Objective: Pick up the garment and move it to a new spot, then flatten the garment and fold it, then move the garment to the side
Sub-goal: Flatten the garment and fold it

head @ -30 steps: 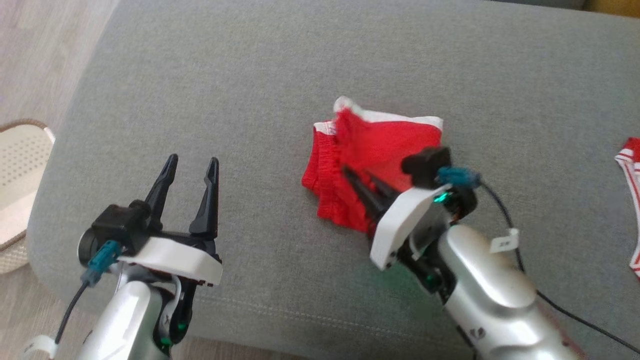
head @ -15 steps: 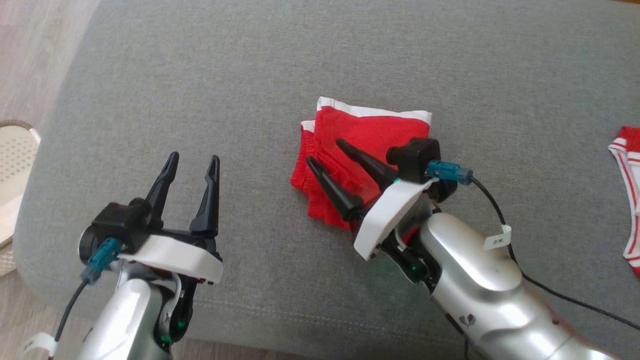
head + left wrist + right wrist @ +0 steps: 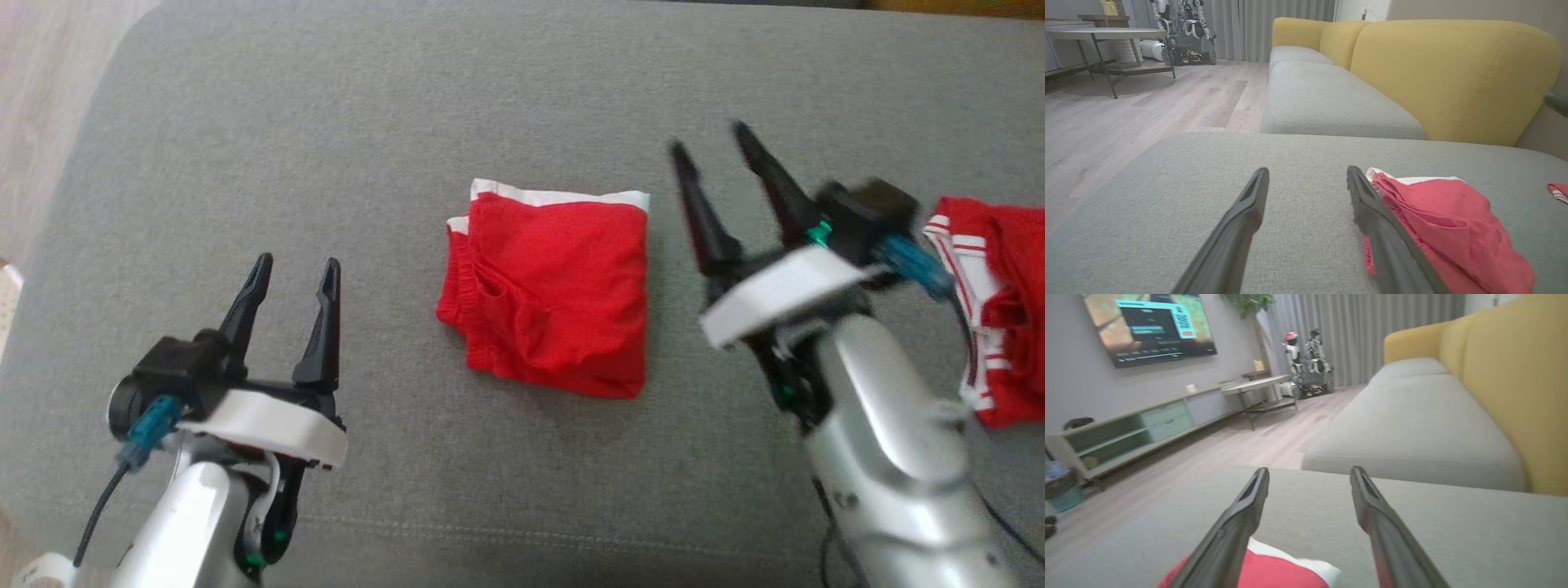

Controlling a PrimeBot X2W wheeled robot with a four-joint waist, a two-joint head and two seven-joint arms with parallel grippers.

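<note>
the red garment (image 3: 547, 294) lies in the middle of the grey seat cushion (image 3: 326, 122) as a compact, roughly square packet, with its white waistband along the 12 o'clock edge and layered hems showing at the 9 o'clock side. judging by that shape, the pick-up, the flattening and the folding look done. the fold is not perfectly crisp: a soft bulge and a few creases sit toward the 7 o'clock corner. what seems left is the last step, shifting the packet to the side, since it rests centrally and neither arm is on it. whether this spot already counts as "the side" cannot be told from here.

a second red-and-white striped garment (image 3: 1000, 310) lies at the far 3 o'clock edge of the head view, well apart from the folded one.

the left claw (image 3: 295, 265) hovers at about 8 o'clock from the garment, fingers spread moderately wide and pointing toward 12, released and empty. its wrist view shows the garment (image 3: 1437, 220) just off its right-hand finger, with no cloth between the fingers.

the right claw (image 3: 709, 137) is at about 2 o'clock from the garment, a little blurred, fingers parted to a similar width, released, gripping nothing and touching nothing. its wrist view catches the waistband corner (image 3: 1274, 573) low down, below the fingers.
</note>
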